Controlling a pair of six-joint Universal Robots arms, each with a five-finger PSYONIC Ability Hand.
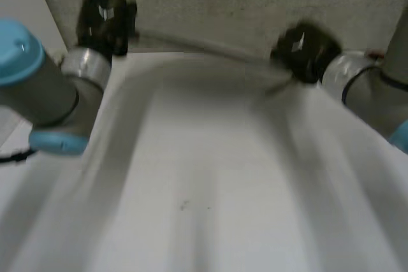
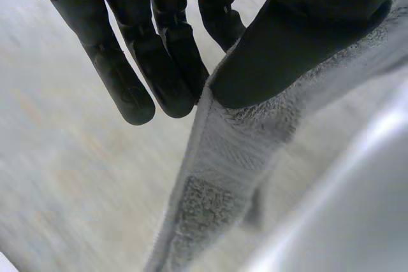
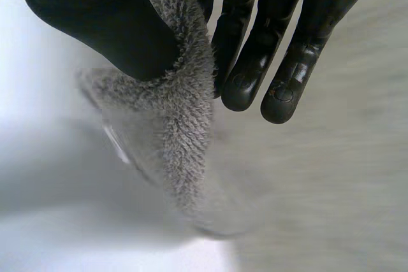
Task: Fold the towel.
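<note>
1. Head view: one grey towel hangs stretched between two black hands, showing only as a thin, nearly edge-on band.
2. Left hand pinches one far corner, thumb against straight fingers.
3. Right hand pinches the other far corner likewise.

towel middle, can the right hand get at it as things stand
Probably not yet: the right hand is pinching the towel edge against its thumb, so it would have to let go first.

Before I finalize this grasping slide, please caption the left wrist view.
Left hand pinching the grey towel by its hemmed edge between thumb and straight fingers.
</note>
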